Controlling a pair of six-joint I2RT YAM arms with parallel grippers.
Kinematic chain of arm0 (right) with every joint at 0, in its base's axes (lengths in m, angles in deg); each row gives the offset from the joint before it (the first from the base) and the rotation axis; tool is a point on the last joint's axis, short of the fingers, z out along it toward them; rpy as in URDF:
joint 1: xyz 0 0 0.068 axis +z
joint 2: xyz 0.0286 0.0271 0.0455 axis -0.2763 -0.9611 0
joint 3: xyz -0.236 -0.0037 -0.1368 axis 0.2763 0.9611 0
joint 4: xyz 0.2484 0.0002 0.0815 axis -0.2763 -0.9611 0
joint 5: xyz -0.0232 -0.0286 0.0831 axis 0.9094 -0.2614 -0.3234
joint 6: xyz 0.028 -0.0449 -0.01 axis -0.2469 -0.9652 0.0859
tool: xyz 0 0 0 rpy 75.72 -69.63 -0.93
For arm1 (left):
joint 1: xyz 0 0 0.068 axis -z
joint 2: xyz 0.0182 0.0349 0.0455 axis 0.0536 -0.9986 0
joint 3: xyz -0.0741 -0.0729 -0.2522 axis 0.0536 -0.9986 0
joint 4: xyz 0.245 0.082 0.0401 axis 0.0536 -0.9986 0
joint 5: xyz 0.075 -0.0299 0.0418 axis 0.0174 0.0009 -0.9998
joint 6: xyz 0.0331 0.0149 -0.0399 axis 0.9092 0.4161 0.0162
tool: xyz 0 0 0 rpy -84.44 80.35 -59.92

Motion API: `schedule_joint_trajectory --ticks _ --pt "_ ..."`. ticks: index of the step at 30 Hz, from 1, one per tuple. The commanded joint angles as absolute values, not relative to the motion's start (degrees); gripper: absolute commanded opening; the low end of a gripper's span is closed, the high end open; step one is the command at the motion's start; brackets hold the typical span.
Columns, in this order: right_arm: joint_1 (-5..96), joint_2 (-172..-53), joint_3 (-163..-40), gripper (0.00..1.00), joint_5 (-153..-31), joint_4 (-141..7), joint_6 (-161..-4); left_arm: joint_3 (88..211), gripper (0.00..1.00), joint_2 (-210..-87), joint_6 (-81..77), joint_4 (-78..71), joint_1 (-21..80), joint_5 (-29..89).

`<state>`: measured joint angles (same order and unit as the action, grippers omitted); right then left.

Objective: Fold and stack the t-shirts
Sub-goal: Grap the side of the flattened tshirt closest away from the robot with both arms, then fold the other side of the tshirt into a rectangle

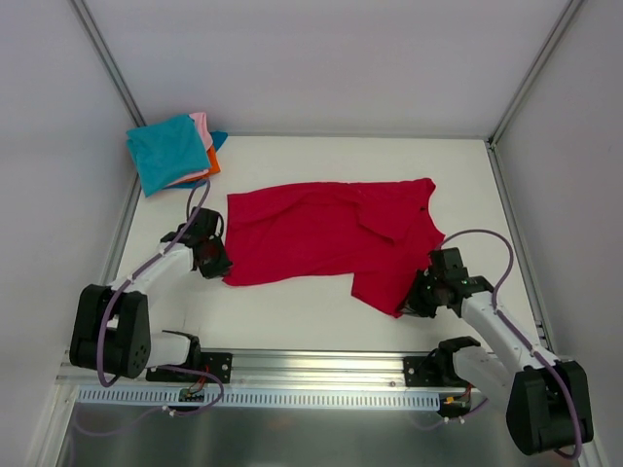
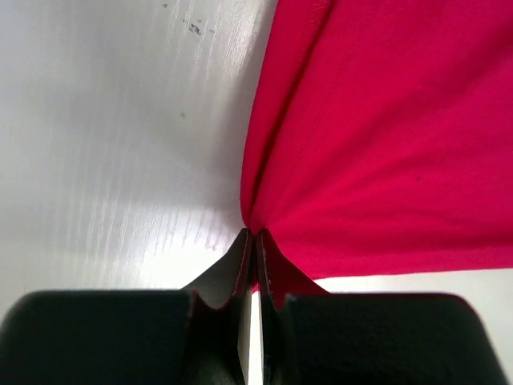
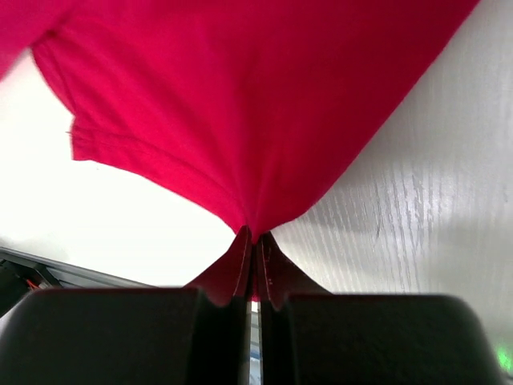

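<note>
We see the red t-shirt (image 1: 321, 238) as soft, matt cloth, creased into fine folds where it bunches, with a stitched hem along its edge. The folded t-shirts (image 1: 173, 151) beyond its left end look like the same dull knit cloth. Under the red t-shirt, the white table (image 1: 467, 175) is smooth with a faint streaked grain and a slight sheen. The fingers (image 2: 272, 277) at its hem look like dark matt plastic.
</note>
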<state>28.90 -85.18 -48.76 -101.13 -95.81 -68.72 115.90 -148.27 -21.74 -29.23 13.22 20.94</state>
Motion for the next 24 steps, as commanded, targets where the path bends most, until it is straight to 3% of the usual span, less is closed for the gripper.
schedule_joint_trajectory --ticks 1,11,24 --pt "29.0 -82.8 -54.7 0.00 -98.3 -99.9 -69.5 118.6 0.00 -144.8 -22.7 -34.7 13.5 20.2" --pt "26.1 -88.1 -71.7 0.01 -96.4 -104.3 -73.3 126.2 0.00 -146.6 -21.3 -38.7 13.4 19.6" --pt "19.6 -112.3 -91.0 0.00 -102.7 -99.1 -76.0 139.8 0.00 -153.5 -18.6 -43.3 13.4 18.6"
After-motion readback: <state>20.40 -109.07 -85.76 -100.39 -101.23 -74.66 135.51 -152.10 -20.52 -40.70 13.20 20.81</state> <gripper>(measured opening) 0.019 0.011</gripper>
